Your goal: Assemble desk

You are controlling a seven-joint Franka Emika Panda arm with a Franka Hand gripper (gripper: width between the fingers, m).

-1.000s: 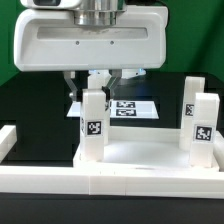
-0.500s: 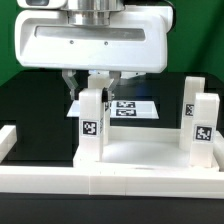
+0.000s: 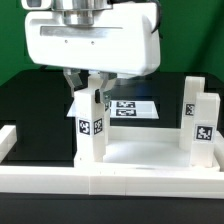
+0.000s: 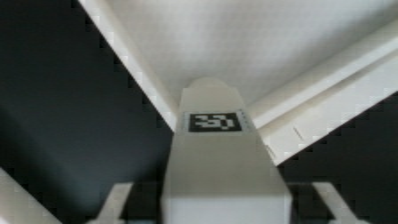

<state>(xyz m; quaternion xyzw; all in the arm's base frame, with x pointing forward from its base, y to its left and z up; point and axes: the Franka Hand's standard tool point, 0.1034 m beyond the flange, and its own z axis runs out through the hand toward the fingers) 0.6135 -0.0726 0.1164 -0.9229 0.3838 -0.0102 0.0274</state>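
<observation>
White legs (image 3: 92, 125) carry black-and-white square tags; the table (image 3: 35, 100) is black.

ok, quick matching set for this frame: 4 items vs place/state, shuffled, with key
Items:
1. end effector
2. leg with two tags
3. pair of legs
4. marker board

Place/state:
A. flat on the black table, behind the tabletop
B. upright at the exterior view's right
C. closed on a leg's top
D. upright at the exterior view's left, gripped

Pairs: 1-C, 2-D, 3-B, 4-A
</observation>
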